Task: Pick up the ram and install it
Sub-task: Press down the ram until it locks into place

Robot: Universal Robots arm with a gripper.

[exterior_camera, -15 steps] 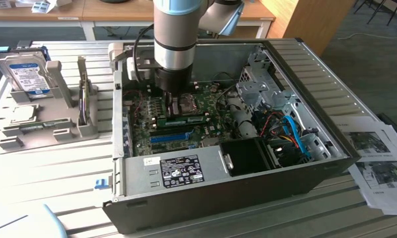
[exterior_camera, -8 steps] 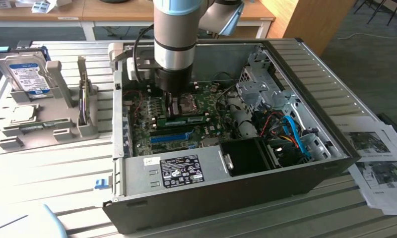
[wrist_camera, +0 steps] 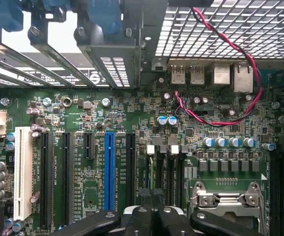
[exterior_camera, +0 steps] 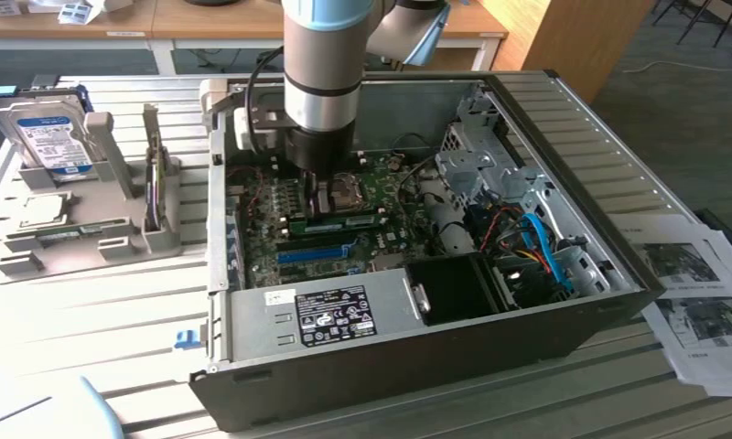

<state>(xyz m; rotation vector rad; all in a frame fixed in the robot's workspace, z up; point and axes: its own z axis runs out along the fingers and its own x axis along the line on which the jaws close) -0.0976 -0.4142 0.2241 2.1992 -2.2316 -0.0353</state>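
Ext view first: my tool (exterior_camera: 321,187) is down inside the open PC case (exterior_camera: 562,229), right over the mobo (exterior_camera: 341,229), just at 9 o'clock of the CPU socket (exterior_camera: 345,194). The ram (exterior_camera: 341,220) is a thin green stick lying across the board at 6 o'clock of the tool tip, looks like it's sitting in or on its slot, can't tell if fully seated. Long blue slot (exterior_camera: 312,253) is further toward 6. Out on the surface (exterior_camera: 85,320) at 9 o'clock of the case there's a grey parts rack (exterior_camera: 91,233) w/ the hard drive (exterior_camera: 48,137) standing in it. Printed sheets (exterior_camera: 695,302) at 3 o'clock.

Wrist view: tool (wrist_camera: 151,219) has its fingers pressed together, black pads touching, nothing pinched btwn them that I can see. It hangs above the board btwn the blue slot (wrist_camera: 110,169) and the CPU socket (wrist_camera: 228,199). Red/black twisted wire (wrist_camera: 220,120) loops by the rear ports.

Handling, imo: the stick is light, stiff, but fragile, chips and edge contacts don't like force. I'd hold it by the long thin edges near the middle, and push evenly along the top edge, not at one end.
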